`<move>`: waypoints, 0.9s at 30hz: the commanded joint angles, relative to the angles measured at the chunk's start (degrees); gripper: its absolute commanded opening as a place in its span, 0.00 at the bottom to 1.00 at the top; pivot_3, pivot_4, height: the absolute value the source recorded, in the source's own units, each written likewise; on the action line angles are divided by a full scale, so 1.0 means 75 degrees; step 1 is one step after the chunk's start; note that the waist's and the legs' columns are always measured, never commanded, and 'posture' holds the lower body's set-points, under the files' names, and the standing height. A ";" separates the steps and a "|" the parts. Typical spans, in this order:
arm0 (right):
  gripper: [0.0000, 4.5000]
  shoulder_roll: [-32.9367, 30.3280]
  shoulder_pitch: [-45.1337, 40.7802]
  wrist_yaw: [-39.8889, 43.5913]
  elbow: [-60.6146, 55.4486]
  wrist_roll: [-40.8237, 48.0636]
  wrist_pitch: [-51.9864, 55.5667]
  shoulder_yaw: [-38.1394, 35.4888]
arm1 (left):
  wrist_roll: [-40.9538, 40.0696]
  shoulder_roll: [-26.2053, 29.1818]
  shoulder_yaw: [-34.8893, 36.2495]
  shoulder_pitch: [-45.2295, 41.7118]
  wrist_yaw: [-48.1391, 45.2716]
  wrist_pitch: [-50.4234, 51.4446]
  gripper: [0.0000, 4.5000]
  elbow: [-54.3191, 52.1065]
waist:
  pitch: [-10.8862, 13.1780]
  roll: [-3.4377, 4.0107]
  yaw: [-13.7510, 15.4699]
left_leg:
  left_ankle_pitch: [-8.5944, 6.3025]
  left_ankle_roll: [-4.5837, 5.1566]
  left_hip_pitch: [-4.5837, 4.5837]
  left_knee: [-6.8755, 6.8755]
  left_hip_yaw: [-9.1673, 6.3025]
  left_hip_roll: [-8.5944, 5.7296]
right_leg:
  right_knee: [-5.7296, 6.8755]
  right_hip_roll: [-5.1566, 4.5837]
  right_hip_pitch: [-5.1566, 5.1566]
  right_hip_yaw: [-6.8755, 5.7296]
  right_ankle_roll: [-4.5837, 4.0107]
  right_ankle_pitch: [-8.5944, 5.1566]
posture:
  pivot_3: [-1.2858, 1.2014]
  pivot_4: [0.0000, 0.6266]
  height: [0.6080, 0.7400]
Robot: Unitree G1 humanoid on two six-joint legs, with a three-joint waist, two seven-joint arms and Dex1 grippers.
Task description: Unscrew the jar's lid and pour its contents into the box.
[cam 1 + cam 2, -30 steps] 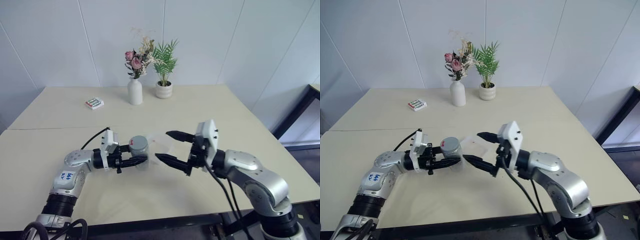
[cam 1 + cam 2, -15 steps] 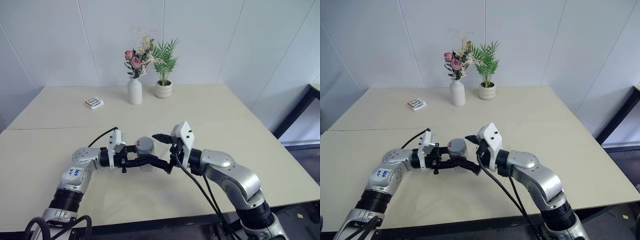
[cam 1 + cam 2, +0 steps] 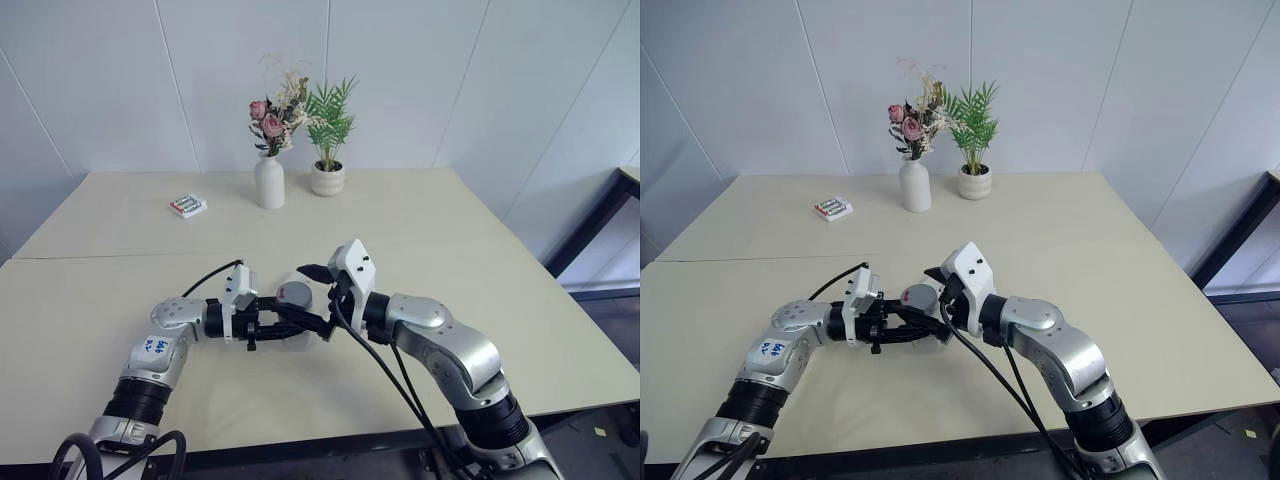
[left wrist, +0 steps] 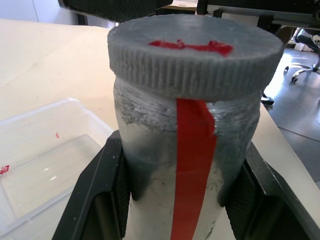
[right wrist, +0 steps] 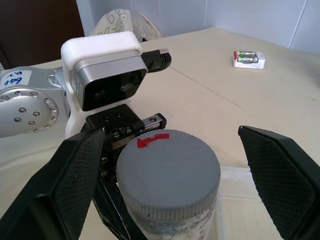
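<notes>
Small silvery-grey cylindrical jar (image 3: 291, 312) with a red stripe, upright, axis vertical, pinched low on its body by the left tool (image 3: 283, 321) above the pale bench (image 3: 120, 280). Round grey ribbed lid (image 5: 167, 175) still screwed on. Right tool (image 5: 170, 165) spread wide, one finger either side of the lid, not touching. Shallow transparent plastic box (image 4: 45, 155) just beside the jar. Compared with a second earlier: right tool now straddling the lid instead of standing apart.
</notes>
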 commanded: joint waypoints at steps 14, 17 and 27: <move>0.87 0.0220 -0.0124 0.0026 -0.0096 0.0044 0.0173 -0.0040 | 0.0085 -0.0105 0.0072 -0.0331 0.0021 -0.0175 0.45 0.0052 | 0.0000 0.0000 -0.0005 | 0.0000 0.0000 -0.0002 -0.0003 -0.0002 0.0000 | -0.0004 0.0000 -0.0001 -0.0001 0.0000 0.0000 | 0.52 0.24 1.00; 0.66 0.0292 -0.0143 0.0042 -0.0106 0.0071 0.0152 -0.0079 | 0.0099 -0.0115 0.0086 -0.0329 0.0027 -0.0185 0.45 0.0065 | 0.0000 0.0000 0.0000 | 0.0000 0.0000 -0.0004 -0.0002 -0.0002 0.0000 | -0.0005 0.0000 -0.0001 -0.0001 0.0000 0.0000 | 0.52 0.24 1.00; 0.60 0.0491 -0.0160 0.0147 -0.0096 0.0318 0.0223 -0.0291 | 0.0109 -0.0110 0.0118 -0.0271 0.0002 -0.0210 0.45 0.0090 | 0.0000 0.0000 -0.0004 | 0.0000 0.0000 -0.0007 -0.0002 -0.0002 0.0000 | -0.0006 0.0000 -0.0004 -0.0002 0.0000 0.0000 | 0.52 0.24 1.00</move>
